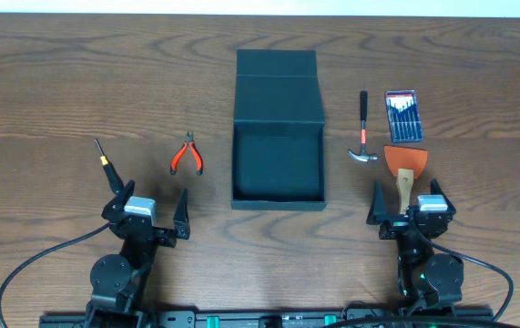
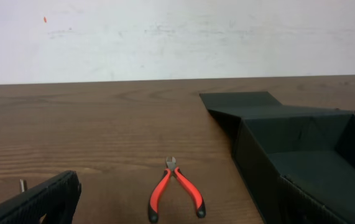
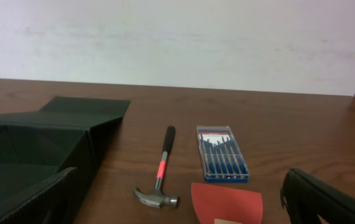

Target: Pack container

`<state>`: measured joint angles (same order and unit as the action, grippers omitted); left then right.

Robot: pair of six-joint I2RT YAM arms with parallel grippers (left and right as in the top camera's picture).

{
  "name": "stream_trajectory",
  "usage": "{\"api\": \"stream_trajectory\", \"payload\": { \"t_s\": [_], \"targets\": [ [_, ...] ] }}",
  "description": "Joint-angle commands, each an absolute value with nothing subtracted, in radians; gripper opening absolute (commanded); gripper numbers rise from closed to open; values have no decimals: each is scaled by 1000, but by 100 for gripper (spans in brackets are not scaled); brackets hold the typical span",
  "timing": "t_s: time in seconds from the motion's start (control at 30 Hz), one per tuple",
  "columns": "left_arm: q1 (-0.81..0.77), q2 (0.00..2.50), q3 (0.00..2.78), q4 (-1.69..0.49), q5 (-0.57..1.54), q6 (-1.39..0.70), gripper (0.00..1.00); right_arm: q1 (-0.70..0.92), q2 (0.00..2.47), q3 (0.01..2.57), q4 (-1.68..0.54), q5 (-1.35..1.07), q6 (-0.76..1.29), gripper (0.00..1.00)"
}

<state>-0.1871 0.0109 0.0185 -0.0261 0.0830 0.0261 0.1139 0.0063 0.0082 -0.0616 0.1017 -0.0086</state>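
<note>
Wood-grain counter [image 1: 41, 91], dark brown, with a white wall [image 2: 165, 37] behind it.

1. Container [image 1: 278, 137]: dark teal-green box at mid-counter, between the two arms' sides. It stands open. Its lid is folded back flat on the far side, and the inside shows only its dark floor.
2. Pliers [image 1: 187, 155]: red handles, lying flat left of the container and apart from it, jaw tips pointing away from the robot.
3. Screwdriver [image 1: 105, 162]: black with a yellow band, far left. It lies slanted, its near end at the left gripper's outer finger.
4. Hammer [image 1: 362, 128]: black handle with a red band and a steel claw head. It lies right of the container, head toward the robot.
5. Driver set [image 1: 403, 116]: clear blue case just right of the hammer.
6. Scraper [image 1: 406, 164]: orange blade and pale wooden handle, nearer the robot than the driver set. From overhead the handle end lies between the right gripper's fingers; whether they touch cannot be told.
7. Left gripper [image 1: 151, 200]: fingers spread wide, holding nothing, near the front edge, on the robot's side of the pliers.
8. Right gripper [image 1: 411, 199]: fingers spread wide, clamped on nothing, near the front edge to the right of the container.
</note>
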Motion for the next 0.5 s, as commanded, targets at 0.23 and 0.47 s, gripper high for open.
{"api": "stream_trajectory", "payload": {
  "t_s": [0.23,0.47],
  "targets": [
    [-193,4,4,-63,120,21,99,123,5,5,-66,98,-13,99],
    [-193,4,4,-63,120,21,99,123,5,5,-66,97,-13,99]
  ]
}}
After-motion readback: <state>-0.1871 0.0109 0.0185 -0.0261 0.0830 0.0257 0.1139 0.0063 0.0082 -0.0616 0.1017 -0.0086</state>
